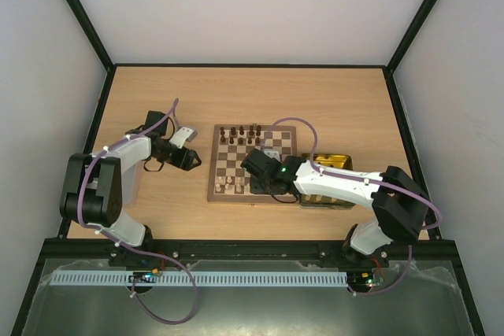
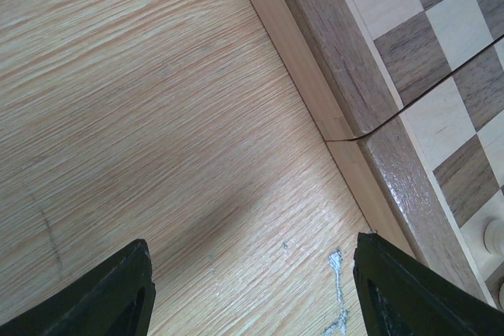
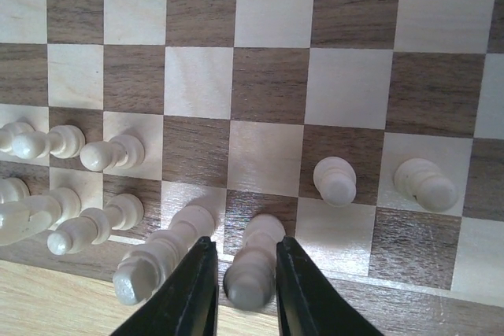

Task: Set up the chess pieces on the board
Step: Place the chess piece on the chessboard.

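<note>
Chess pieces [image 3: 110, 153] in cream stood upright along the board's [image 3: 268, 76] near edge in the right wrist view; only the top view showed dark ones [image 1: 240, 133] at its far edge. Right gripper [image 3: 246, 243] pinched one upright cream piece [image 3: 253, 265] there. Left gripper [image 2: 252, 241] gaped empty off the board's left edge.

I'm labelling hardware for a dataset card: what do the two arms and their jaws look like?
Both the left arm and right arm have white link shells between bulky black joint housings. A lilac cable loops along each. A green light glows near the right wrist. The jaws are matte black.
</note>
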Available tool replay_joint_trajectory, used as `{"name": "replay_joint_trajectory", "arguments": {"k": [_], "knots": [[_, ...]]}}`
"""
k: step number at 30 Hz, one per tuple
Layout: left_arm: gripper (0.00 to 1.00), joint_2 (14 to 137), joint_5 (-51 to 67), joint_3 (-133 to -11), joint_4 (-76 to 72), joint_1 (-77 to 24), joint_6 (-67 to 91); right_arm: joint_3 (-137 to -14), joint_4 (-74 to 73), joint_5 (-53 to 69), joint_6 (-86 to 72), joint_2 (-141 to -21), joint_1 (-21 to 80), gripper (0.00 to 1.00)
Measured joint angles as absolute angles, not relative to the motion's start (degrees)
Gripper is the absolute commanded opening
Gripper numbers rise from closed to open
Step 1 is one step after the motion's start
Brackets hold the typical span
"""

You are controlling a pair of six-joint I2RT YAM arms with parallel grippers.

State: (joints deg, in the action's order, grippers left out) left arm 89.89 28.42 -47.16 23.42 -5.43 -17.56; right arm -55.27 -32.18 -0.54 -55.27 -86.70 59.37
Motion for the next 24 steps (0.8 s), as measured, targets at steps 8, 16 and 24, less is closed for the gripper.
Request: {"name": "replay_joint_trajectory", "arguments": {"k": [8,16,24], "knots": [[0.71,89.9,28.5,-47.2,23.4,-5.4,-17.6,-55.5,-32.0,-0.3,-55.1,-86.7,59.4,0.3],[0.7,89.9,28.5,-47.2,23.4,-5.4,-17.6,-56.9,-32.0,-0.9,-55.1,-86.7,59.4,0.35],[0.72,89.8,25.8,-49.4,25.4,-6.2,-18.7,-58.8,-35.8,-6.4,-56.0,-81.3,59.1,0.52]]}}
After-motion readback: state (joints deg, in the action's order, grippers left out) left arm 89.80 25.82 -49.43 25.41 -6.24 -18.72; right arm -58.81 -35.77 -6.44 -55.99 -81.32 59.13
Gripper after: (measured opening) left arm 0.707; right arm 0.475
